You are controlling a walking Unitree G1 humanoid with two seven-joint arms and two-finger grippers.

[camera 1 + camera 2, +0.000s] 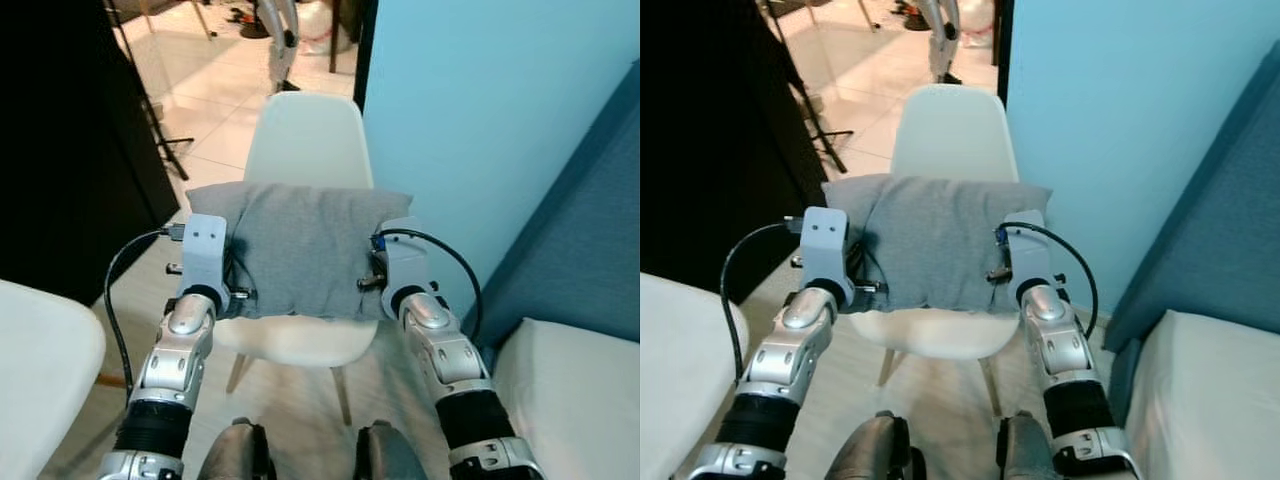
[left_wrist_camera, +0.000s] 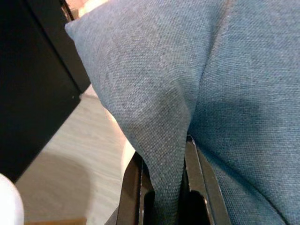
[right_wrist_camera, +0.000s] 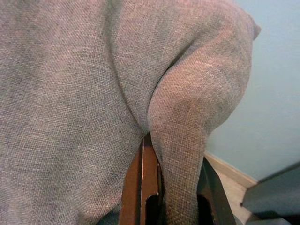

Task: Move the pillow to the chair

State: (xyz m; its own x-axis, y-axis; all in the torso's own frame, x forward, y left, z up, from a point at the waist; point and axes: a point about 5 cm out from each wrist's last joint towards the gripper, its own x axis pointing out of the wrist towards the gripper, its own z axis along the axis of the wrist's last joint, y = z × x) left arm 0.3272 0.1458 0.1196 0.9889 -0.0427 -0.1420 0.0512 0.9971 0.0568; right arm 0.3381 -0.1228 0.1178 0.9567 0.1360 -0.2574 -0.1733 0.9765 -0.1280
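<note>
We hold the pillow [image 1: 300,250] spread over the chair [image 1: 305,135] seat, each side edge pinched so it hangs flat. The left gripper [image 2: 161,187] and right gripper [image 3: 173,187] each have their 2 fingers clamped on a fold.

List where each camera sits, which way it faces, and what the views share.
Left eye view: on the head, looking forward and down at both arms holding the grey pillow over the white chair.
Right eye view: same scene.
Left wrist view: along the left gripper, pinching a pillow fold.
Right wrist view: along the right gripper, likewise.
All share the pillow.
</note>
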